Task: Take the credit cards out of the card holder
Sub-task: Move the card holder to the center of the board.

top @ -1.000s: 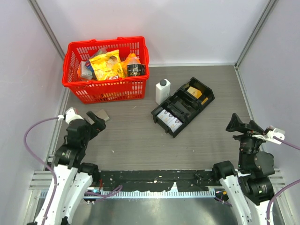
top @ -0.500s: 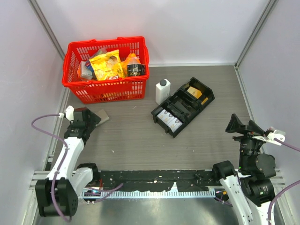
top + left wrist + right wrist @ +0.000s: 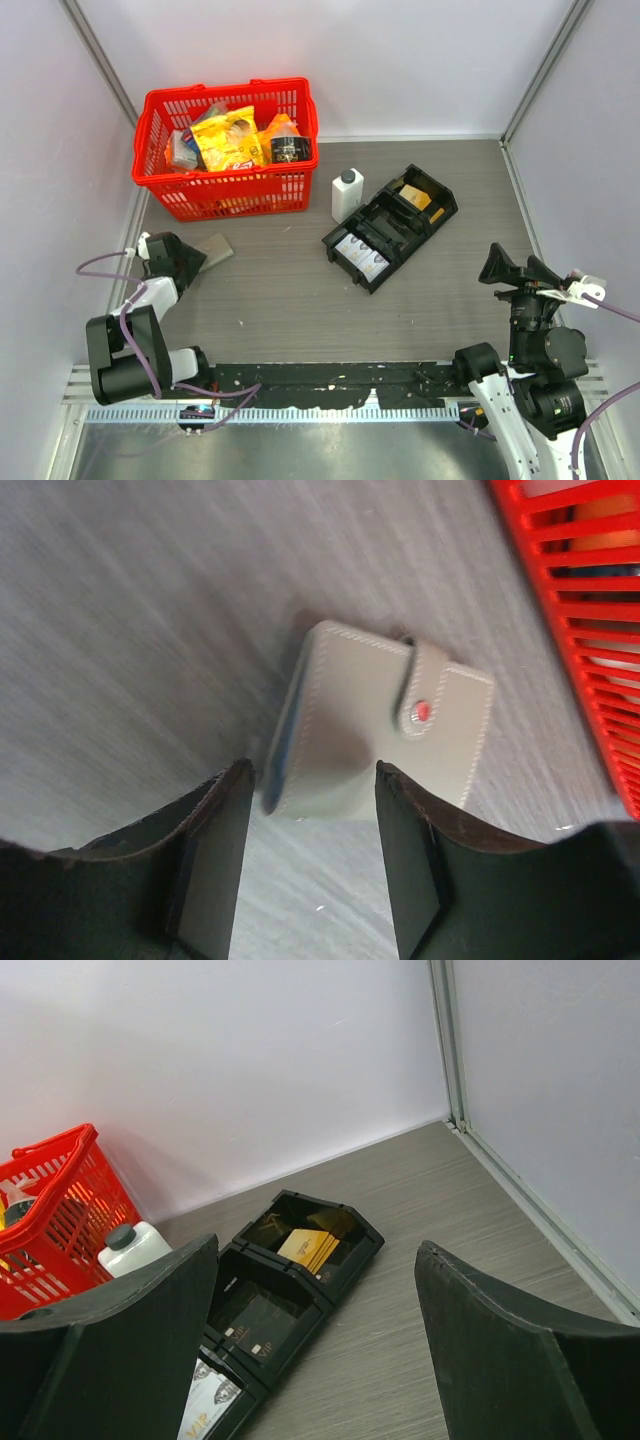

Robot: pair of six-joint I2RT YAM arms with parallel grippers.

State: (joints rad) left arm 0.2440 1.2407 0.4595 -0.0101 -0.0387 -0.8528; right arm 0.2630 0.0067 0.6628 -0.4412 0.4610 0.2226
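The card holder [image 3: 378, 720] is a flat grey-tan wallet, closed by a strap with a red snap, a blue edge showing at its left side. It lies on the table at the left [image 3: 214, 247], near the red basket. My left gripper [image 3: 312, 780] is open and low, its fingertips just short of the holder's near edge, not touching it. In the top view the left gripper [image 3: 188, 257] sits just left of the holder. My right gripper [image 3: 315, 1260] is open and empty, held above the right side [image 3: 510, 267]. No credit cards from the holder show.
A red basket [image 3: 228, 145] full of groceries stands at the back left; its wall shows in the left wrist view [image 3: 580, 600]. A white bottle [image 3: 346, 193] and a black compartmented tray [image 3: 390, 225] with cards stand mid-table. The tray also shows in the right wrist view [image 3: 290, 1280].
The left arm has folded down and back toward the left wall, bringing its gripper low next to the card holder. The right arm has barely moved.
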